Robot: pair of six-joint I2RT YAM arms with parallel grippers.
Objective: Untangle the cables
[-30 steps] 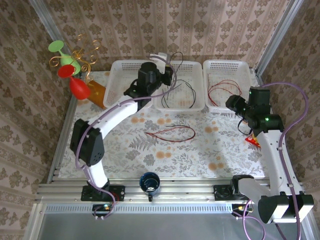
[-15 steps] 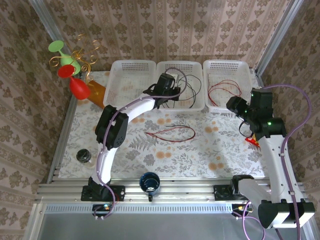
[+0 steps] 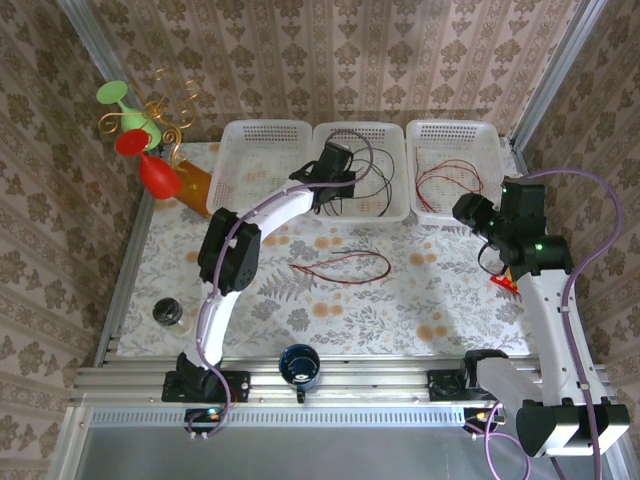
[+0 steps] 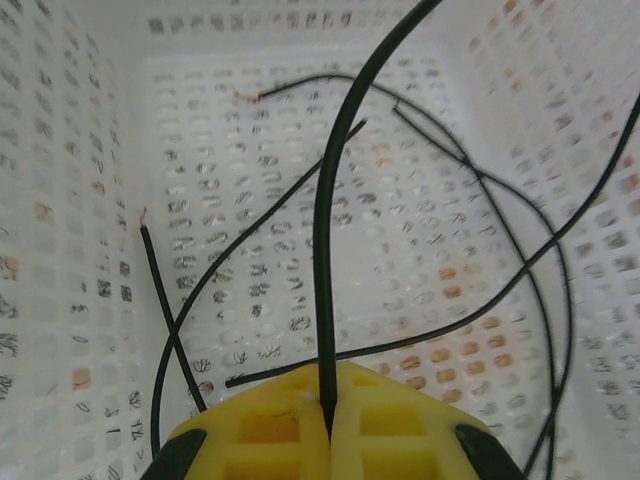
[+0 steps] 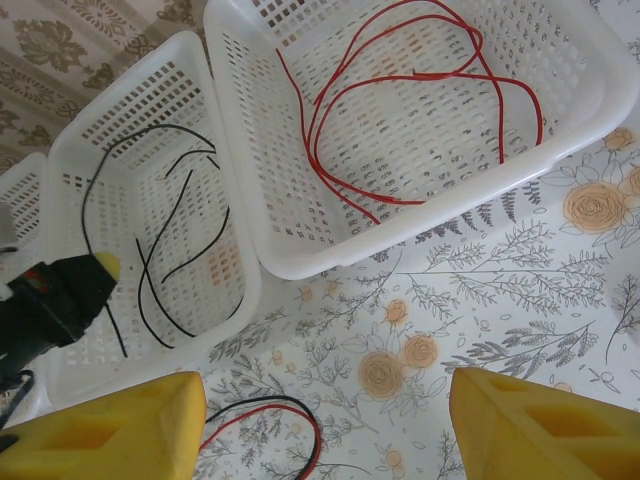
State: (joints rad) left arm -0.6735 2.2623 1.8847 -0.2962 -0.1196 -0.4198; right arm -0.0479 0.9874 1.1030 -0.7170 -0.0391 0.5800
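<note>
White arm links (image 3: pixel 272 210) with black joints (image 3: pixel 229 250), purple cables (image 3: pixel 606 190) trailing alongside, and yellow grid-moulded fingers (image 5: pixel 100 430).

Legible text, labels, brands, numbers, signs: none found on any surface.
</note>
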